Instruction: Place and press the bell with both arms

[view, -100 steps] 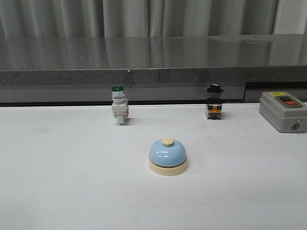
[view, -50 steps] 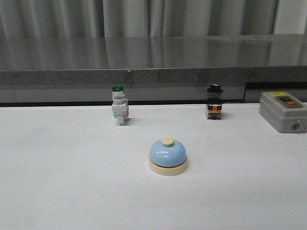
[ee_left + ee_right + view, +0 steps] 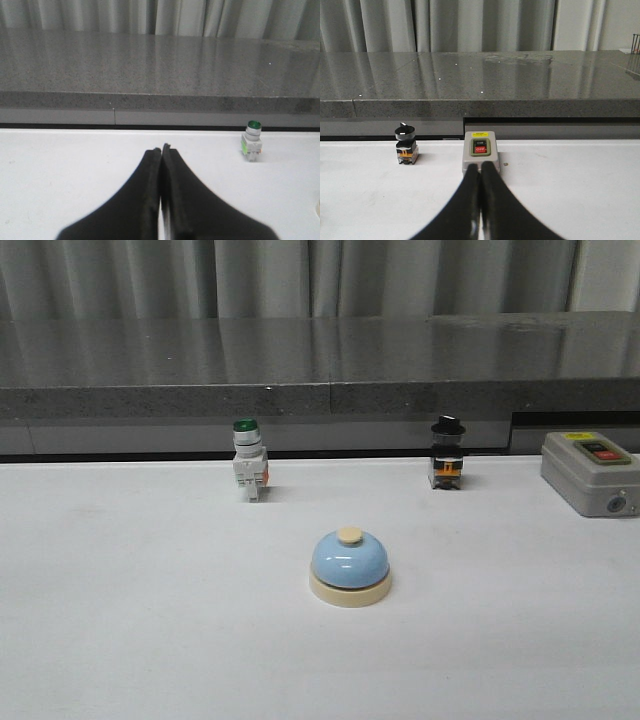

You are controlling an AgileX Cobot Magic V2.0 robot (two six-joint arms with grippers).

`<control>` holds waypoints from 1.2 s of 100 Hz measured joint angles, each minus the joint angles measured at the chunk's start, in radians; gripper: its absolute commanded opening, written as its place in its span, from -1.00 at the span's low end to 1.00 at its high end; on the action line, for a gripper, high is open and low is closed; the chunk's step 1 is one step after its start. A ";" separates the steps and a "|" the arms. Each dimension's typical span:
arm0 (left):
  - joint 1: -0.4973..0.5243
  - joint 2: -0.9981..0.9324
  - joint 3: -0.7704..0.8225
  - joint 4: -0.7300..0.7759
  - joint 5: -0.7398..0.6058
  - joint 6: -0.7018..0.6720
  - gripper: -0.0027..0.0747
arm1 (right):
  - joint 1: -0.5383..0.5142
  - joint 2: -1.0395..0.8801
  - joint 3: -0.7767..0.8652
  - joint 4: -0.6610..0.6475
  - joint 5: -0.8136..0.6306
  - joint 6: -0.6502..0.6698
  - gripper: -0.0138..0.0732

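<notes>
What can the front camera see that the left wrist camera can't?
Only the front view shows the whole bell, the black-knobbed switch and the grey box; no hand is in it. Only the left wrist view shows the left hand, its fingers shut together with nothing between them. Both show the green-capped switch standing upright on the white table, with the grey ledge and curtain behind it.
</notes>
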 measured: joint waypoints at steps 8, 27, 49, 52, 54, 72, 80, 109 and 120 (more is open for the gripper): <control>0.000 0.000 0.075 0.012 -0.155 0.000 -0.98 | 0.000 0.000 0.000 0.000 0.000 0.000 -0.82; 0.000 0.000 0.244 0.054 -0.387 -0.016 -0.98 | 0.000 0.000 0.000 0.000 0.000 0.000 -0.82; 0.000 0.000 0.299 0.056 -0.439 -0.036 -0.98 | 0.000 0.000 0.000 0.000 0.000 0.000 -0.82; 0.000 0.000 0.299 0.056 -0.439 -0.036 -0.98 | 0.000 -0.001 0.000 0.000 0.000 0.000 -0.82; 0.000 0.000 0.299 0.056 -0.439 -0.036 -0.98 | 0.000 -0.001 0.000 0.000 0.000 0.000 -0.82; 0.000 0.000 0.299 0.057 -0.439 -0.036 -0.98 | 0.000 -0.001 0.000 0.000 0.000 0.000 -0.82; 0.000 0.000 0.299 0.057 -0.439 -0.036 -0.98 | 0.000 -0.001 0.000 0.000 0.000 0.000 -0.82; 0.000 0.000 0.299 0.057 -0.437 -0.036 -0.98 | 0.000 -0.001 0.000 0.000 0.000 0.000 -0.82; 0.000 0.000 0.299 0.057 -0.437 -0.036 -0.98 | 0.000 -0.001 0.000 0.000 0.000 0.000 -0.82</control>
